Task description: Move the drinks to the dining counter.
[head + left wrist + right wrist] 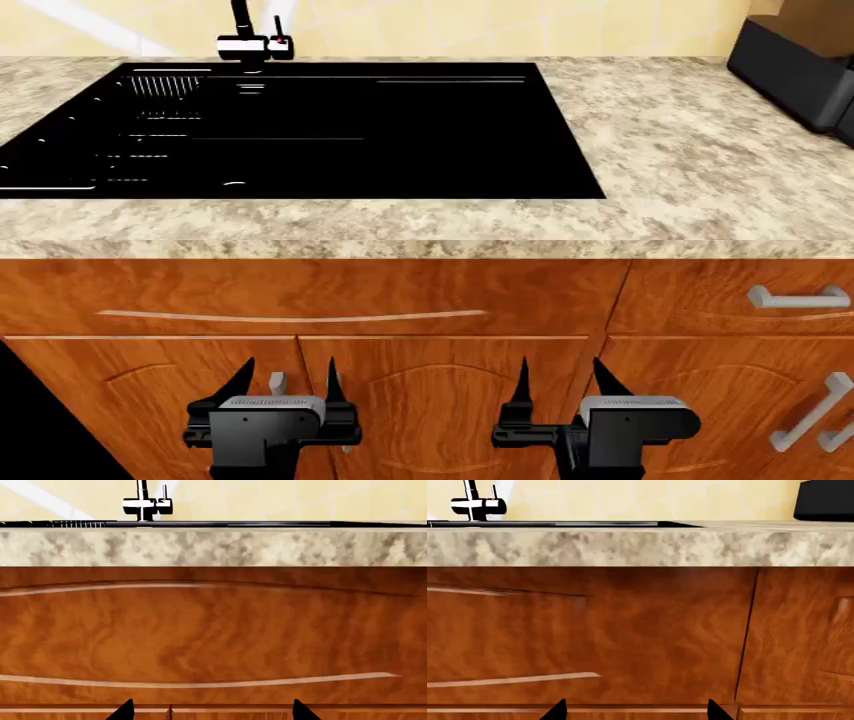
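No drinks show in any view, and the dining counter is out of view. In the head view my left gripper (288, 372) and right gripper (561, 372) hang low in front of the reddish wood cabinet doors (441, 400). Both are open, with nothing between their fingers. The left wrist view has the left gripper (212, 710) facing the wood drawer front (213, 635) below the sink. In the right wrist view the right gripper (636, 710) faces the same cabinet face (627, 630), a little further right.
Straight ahead is a granite counter (667, 150) with a black sink (334, 130) and a chrome faucet (247, 40). A black machine (794, 65) stands at its back right. Drawers with silver handles (798, 297) are at the right. A tiled wall (267, 500) lies behind.
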